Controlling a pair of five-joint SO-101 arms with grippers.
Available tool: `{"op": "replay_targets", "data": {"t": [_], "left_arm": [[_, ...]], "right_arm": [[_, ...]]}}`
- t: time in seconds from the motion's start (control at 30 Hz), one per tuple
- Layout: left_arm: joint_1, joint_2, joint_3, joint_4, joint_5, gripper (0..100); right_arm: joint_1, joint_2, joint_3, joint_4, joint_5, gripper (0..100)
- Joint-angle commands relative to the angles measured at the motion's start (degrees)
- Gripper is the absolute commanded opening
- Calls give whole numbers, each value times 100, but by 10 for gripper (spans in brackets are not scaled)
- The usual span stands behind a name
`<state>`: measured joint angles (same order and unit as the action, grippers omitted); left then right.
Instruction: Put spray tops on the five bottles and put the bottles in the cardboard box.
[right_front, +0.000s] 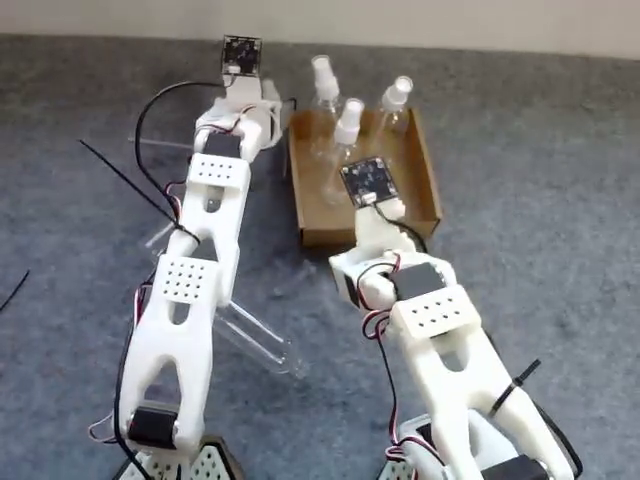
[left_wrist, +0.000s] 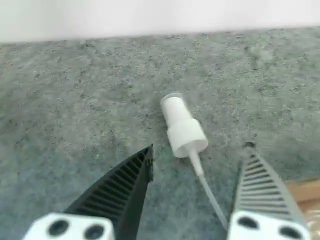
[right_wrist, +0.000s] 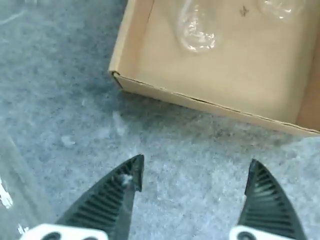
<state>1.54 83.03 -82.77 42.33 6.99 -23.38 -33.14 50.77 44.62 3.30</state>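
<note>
Left end effector released, jaws spread wide, held low over the tabletop. A loose spray top lies flat on its side between the two fingers, touching neither. Its dip tube trails back toward the wrist, closer to the lighter finger. From the left wrist I also see a corner of the cardboard box just past that finger.

Right end effector also released and holding nothing, jaws wide. It hangs over bare surface just outside the near wall of the box. From the right wrist I see the bases of two clear bottles inside the box.

From the high view, three capped bottles stand upright in the box, grouped toward its far end. Two bare bottles lie on their sides on the tabletop, under the left arm and well apart from the box.

The surface is grey felt or carpet-like cover, slightly mottled, running the full width. A pale plain wall meets it along the far edge, behind the box.
</note>
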Motion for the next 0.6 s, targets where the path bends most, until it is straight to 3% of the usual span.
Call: {"op": "replay_targets", "data": {"t": [0.0, 0.43, 0.57], "left_arm": [[-66, -84, 4, -62, 0, 170], [-215, -127, 92, -396, 44, 159], [-259, -207, -154, -484, 378, 159]], "right_arm": [[-66, -189, -13, -119, 26, 264], [-66, -189, -13, -110, 26, 264], [-66, -189, -13, -110, 26, 264]]}}
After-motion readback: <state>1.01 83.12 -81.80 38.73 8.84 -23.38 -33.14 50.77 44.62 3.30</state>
